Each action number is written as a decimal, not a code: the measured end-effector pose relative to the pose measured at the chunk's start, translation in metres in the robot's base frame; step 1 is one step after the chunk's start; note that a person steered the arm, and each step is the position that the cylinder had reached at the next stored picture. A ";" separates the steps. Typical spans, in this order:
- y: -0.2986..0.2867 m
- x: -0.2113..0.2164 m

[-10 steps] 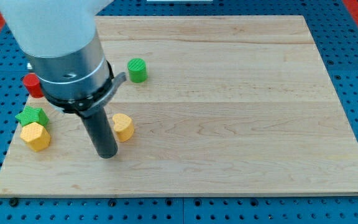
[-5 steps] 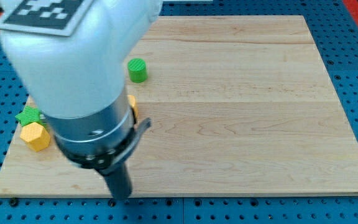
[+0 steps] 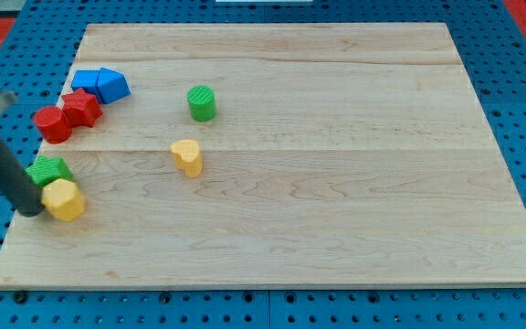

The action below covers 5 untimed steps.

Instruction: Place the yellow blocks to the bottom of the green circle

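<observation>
The green circle [image 3: 202, 102] is a green cylinder standing at the upper left of the wooden board [image 3: 336, 183]. One yellow block, heart-shaped [image 3: 187, 156], lies just below it. A second yellow block, hexagonal [image 3: 64, 199], lies at the board's left edge, touching a green star block [image 3: 48, 171] above it. My tip [image 3: 31, 210] is at the left edge, right against the left side of the yellow hexagonal block.
Two blue blocks [image 3: 99, 84] and two red blocks [image 3: 68, 115] are grouped at the upper left of the board. Blue pegboard [image 3: 519, 110] surrounds the board.
The arm has swung from the board's bottom left out to the left edge, uncovering the blue and red blocks. The yellow heart block sits higher, nearer the green cylinder. The yellow hexagon shifted slightly right.
</observation>
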<state>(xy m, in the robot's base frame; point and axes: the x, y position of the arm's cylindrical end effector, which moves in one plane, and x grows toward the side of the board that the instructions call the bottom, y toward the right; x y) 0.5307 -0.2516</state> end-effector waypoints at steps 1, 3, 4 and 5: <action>0.024 -0.003; 0.079 -0.012; 0.106 -0.012; 0.132 -0.012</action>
